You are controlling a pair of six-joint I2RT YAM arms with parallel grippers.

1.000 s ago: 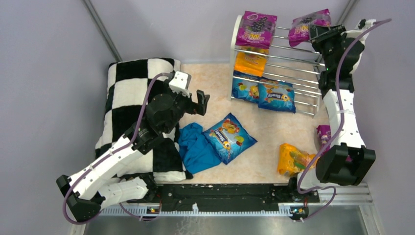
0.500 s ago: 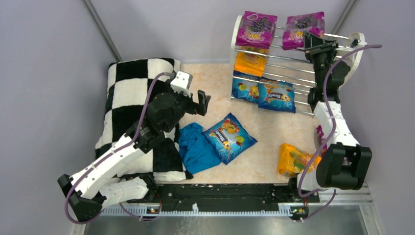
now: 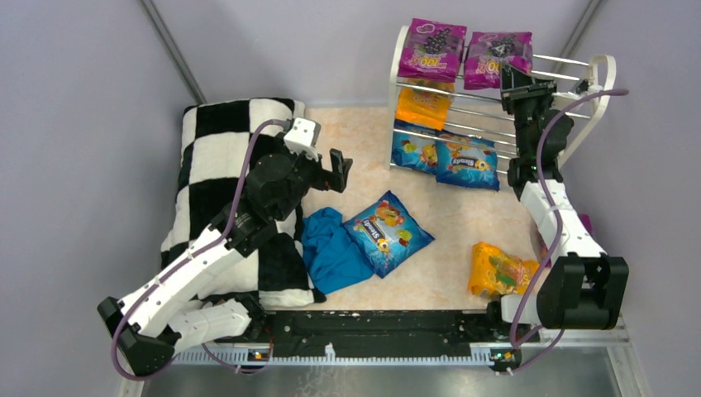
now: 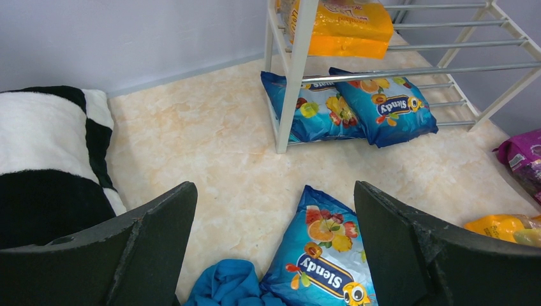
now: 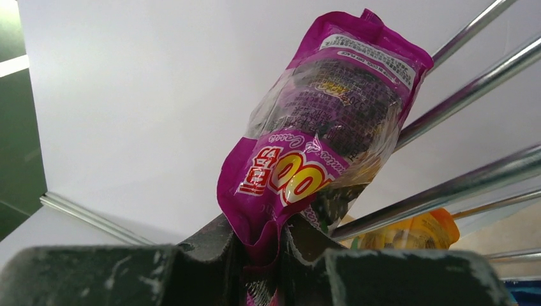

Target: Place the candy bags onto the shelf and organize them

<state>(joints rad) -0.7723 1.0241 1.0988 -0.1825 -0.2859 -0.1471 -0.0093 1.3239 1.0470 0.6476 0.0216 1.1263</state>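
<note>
**Surroundings.** You are looking at a black-and-white checkered pillow [image 3: 223,165] that is lying along the left of the table, with the left arm reaching over it. A teal-blue cloth [image 3: 331,252] is lying crumpled just beside the pillow and touching a loose blue candy bag [image 3: 387,231]. A loose orange candy bag [image 3: 496,269] is lying near the right arm's base. A loose purple bag [image 4: 520,156] is showing at the right edge of the left wrist view. The right arm is crossing in front of the right half of the shelf [image 3: 397,83] and hiding part of its rods from above.

**Claws.** The left gripper [image 3: 335,169] is hanging over the floor between pillow and shelf, with its jaws spread wide and gripping nothing. The right gripper [image 3: 511,83] is pinching the lower edge of the held purple bag [image 3: 494,56], its jaws nearly together.

**Task item.** The held purple bag is showing glossy magenta film, a dark grape print and red-and-yellow lettering. It is resting tilted over the top tier's rods, just beside the second purple bag [image 3: 431,50] at that tier's left end. An orange shelf bag [image 3: 423,103] is sitting on the middle tier. Two blue shelf bags [image 3: 468,163] are lying side by side on the bottom tier.

**Surface and room.** The table top [image 3: 463,219] is showing a beige marbled finish. Pale lilac walls [image 3: 83,124] are closing in the sides and back, and a black rail [image 3: 380,322] is running along the near edge.
</note>
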